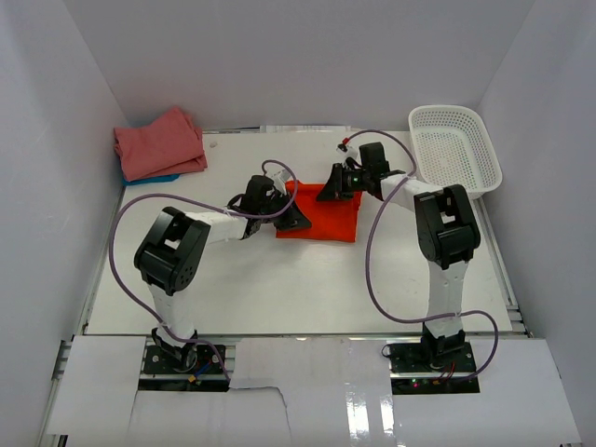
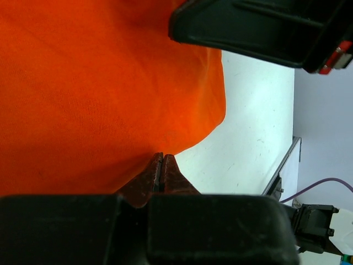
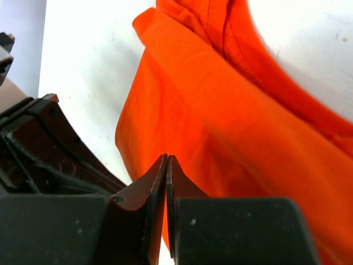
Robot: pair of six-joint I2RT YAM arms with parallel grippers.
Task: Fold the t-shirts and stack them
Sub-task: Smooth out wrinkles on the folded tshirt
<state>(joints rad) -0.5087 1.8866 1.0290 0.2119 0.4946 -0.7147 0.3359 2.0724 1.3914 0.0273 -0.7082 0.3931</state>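
Right, from the top view first: the orange shirt [image 1: 321,219] lies flat in the middle of the bench [image 1: 279,289], between your two arms. The left end effector [image 1: 293,212] reaches in past its left edge and the right end effector [image 1: 333,191] is on its far edge, close together. That looks to me like a two-point hold meant to lift one side and carry it over as a fold. The pink shirt [image 1: 158,144] sits folded in the far left corner on top of the blue shirt [image 1: 149,178], of which only a sliver shows. I take that to be the stack, kept well apart from the working area. The basket [image 1: 445,109] stands at the far right, out of the way.

Next, the left wrist view: the left end effector [image 2: 162,163] has its jaws pressed together right at the hem of the orange shirt [image 2: 99,83], seemingly nipping just the edge. Bare bench [image 2: 253,121] shows to the right.

Finally, the right wrist view: the right end effector [image 3: 166,163] is likewise fully closed, its tips over the orange shirt [image 3: 220,138], apparently pinching a thin bit of it. A folded band of cloth runs across beyond the tips, with bench [image 3: 88,72] to the left. Check both pinches hold before you lift.
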